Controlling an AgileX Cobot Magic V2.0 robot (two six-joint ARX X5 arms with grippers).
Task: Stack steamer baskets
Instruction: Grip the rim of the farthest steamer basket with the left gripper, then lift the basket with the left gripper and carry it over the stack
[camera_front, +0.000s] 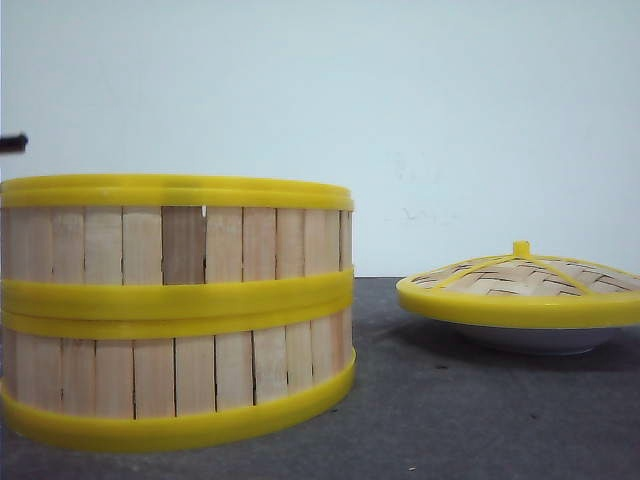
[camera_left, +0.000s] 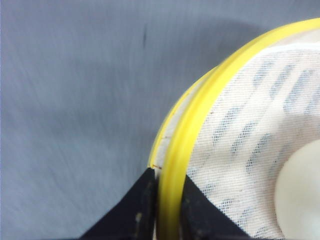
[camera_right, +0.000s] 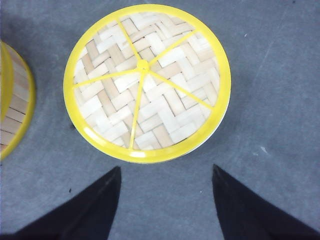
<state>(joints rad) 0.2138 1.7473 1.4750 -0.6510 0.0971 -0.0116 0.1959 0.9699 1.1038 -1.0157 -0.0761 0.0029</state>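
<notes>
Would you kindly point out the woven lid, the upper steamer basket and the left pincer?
woven lid (camera_right: 147, 82), right wrist view, on its woven centre.
upper steamer basket (camera_front: 180, 245), front view, on its slatted wall.
left pincer (camera_left: 167, 220), left wrist view, between fingertips gripping the yellow rim.

Soft, even light; faint shadow under the lid (camera_front: 520, 285); left wrist view blurred close up, the tabletop out of focus
</notes>
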